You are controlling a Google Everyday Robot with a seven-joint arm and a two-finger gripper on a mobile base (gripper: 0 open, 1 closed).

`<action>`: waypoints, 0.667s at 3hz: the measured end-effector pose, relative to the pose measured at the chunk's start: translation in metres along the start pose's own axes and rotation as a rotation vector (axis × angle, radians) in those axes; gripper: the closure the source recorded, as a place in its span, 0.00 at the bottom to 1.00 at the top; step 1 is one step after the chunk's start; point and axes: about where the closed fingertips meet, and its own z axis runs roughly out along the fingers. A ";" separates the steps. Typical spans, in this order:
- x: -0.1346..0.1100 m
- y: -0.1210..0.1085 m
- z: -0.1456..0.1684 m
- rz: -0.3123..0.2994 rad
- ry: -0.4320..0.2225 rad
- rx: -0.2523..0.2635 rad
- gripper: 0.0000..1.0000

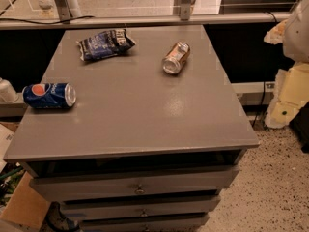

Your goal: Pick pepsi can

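The pepsi can (49, 95) is blue with a round red, white and blue logo. It lies on its side near the left edge of the grey cabinet top (140, 110), silver end facing right. My gripper (285, 105) is the white and cream shape at the right edge of the view. It hangs beside the cabinet, off its right side and far from the can, and nothing shows in it.
A copper-silver can (176, 58) lies on its side at the back right of the top. A dark blue crinkled snack bag (105, 43) lies at the back left. Drawers (140, 187) sit below the front edge. A cardboard box (21, 204) stands on the floor at lower left.
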 end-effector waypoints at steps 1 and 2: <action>0.000 0.000 0.000 0.000 0.000 0.000 0.00; -0.006 -0.006 0.000 -0.026 -0.024 0.008 0.00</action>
